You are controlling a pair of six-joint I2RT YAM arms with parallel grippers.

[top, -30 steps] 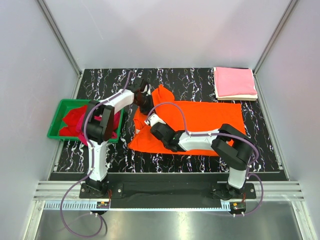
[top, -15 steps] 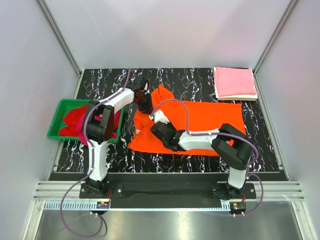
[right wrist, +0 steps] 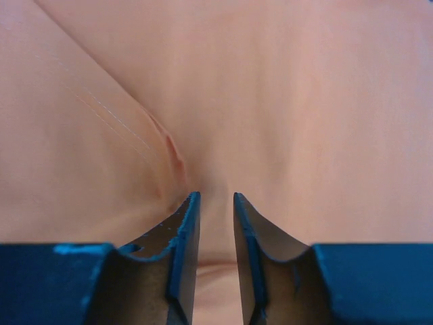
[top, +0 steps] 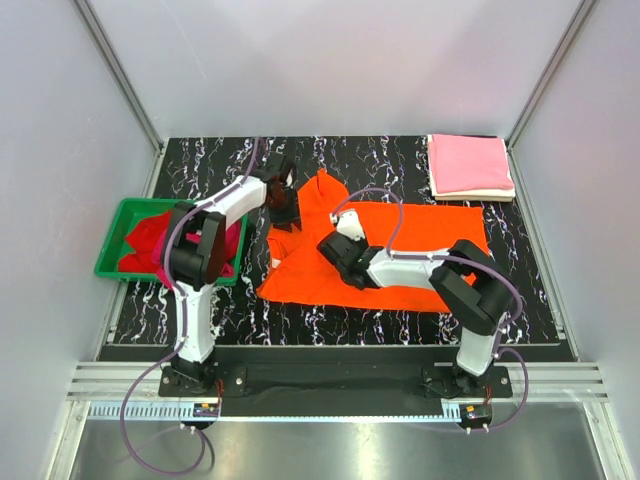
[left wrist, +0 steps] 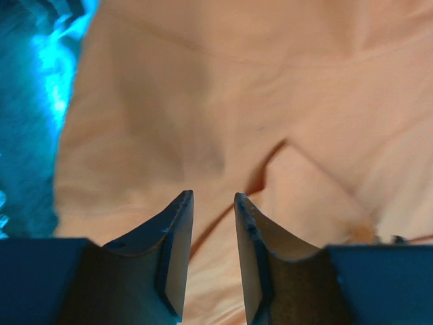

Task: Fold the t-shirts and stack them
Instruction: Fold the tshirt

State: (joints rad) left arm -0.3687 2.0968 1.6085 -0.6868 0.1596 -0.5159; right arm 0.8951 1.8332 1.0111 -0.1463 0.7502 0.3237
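the limp, light bright orange cloth t-shirt (top: 430,240), best taken at its edges, is just below the right jaws, which do not pinch it; the left jaws' grip cannot be told.

Left gripper (left wrist: 210,196), right gripper (right wrist: 214,196), jaws nearly closed

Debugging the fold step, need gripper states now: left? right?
Left gripper: jaws nearly together over the orange t-shirt; whether it grips cannot be told.
Right gripper: slightly open just over the orange t-shirt, cloth puckered at its tips.
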